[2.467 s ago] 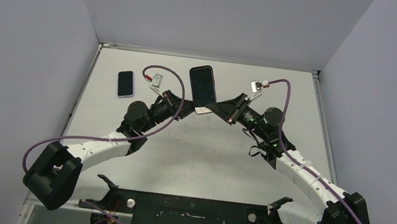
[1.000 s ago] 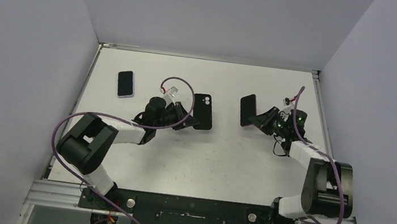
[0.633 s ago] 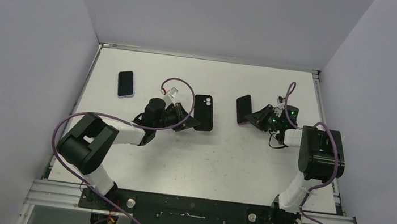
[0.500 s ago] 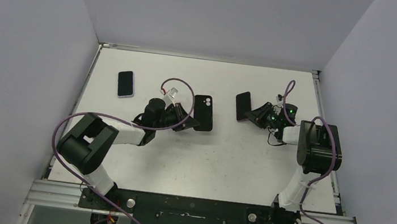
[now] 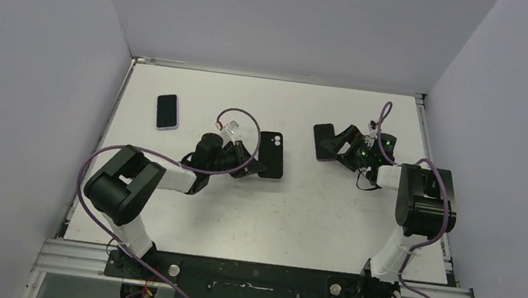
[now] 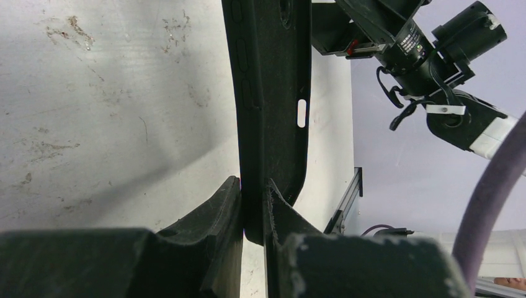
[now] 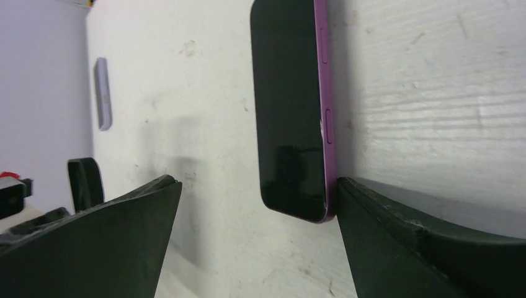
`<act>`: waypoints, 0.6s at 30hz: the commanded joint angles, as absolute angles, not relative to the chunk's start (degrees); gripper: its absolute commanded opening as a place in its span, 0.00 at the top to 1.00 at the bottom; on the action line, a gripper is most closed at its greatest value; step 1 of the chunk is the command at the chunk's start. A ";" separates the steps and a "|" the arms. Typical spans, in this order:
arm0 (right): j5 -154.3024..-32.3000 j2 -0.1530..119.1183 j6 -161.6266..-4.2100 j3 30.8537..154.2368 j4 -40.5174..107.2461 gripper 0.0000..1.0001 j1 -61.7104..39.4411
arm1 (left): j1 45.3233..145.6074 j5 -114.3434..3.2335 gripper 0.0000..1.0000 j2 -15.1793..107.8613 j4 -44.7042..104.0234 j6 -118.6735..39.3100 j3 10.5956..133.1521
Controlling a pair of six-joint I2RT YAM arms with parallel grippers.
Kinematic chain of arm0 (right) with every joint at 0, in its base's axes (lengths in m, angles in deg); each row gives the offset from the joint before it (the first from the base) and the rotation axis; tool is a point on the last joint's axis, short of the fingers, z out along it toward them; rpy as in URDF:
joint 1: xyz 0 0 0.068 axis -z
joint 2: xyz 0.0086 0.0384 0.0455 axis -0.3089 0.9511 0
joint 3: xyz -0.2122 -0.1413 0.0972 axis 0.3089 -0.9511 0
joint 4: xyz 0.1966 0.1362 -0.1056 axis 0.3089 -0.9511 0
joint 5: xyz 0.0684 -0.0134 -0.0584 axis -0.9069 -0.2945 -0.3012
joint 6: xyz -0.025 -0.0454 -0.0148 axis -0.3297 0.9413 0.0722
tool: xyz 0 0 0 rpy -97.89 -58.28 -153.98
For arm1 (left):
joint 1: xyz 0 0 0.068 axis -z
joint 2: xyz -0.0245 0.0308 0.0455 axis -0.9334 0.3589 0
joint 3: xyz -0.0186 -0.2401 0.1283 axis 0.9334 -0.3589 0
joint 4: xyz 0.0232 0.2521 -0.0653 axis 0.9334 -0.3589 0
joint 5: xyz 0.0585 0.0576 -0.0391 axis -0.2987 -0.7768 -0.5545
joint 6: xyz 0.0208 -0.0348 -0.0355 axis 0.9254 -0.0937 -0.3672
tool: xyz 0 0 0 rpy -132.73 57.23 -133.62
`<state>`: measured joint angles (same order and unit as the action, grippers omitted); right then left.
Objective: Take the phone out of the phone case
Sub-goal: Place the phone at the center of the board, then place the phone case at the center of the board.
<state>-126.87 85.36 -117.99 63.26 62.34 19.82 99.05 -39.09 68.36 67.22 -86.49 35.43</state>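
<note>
The phone (image 7: 291, 112) lay on the surface (image 5: 313, 216) between the spread right fingers (image 7: 397, 236), its long axis running straight out from them and its near end touching one, well apart from the empty phone case (image 5: 271, 154), whose near edge the left fingers (image 6: 214, 217) clamped.

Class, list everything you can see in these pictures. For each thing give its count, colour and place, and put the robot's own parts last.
phone case: one, black, mid-table, its edge pinched by the left gripper.
phone: one, purple edge and dark screen, on the table right of centre, between the right gripper's fingers.
second phone: one, dark screen and pale rim, far left of the table, alone.
table: one, white, scuffed.
arms: two, black and white, each trailing a purple cable.
left gripper: one, black, shut on the phone case.
right gripper: one, black, open.
</note>
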 commanded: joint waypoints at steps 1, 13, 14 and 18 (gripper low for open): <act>-117.55 80.53 -109.59 62.11 48.64 0.00 20.38 | 99.70 -37.90 1.00 68.78 72.02 -87.12 37.64; -118.92 65.68 -106.06 54.51 40.61 0.00 15.26 | 101.63 -38.46 1.00 70.87 73.84 -88.42 37.89; -118.86 63.24 -106.34 53.25 40.29 0.00 14.49 | 101.70 -38.83 1.00 71.46 73.83 -88.28 38.23; -117.93 56.02 -107.02 50.41 38.79 0.00 12.08 | 101.75 -39.75 1.00 75.03 73.86 -87.84 40.91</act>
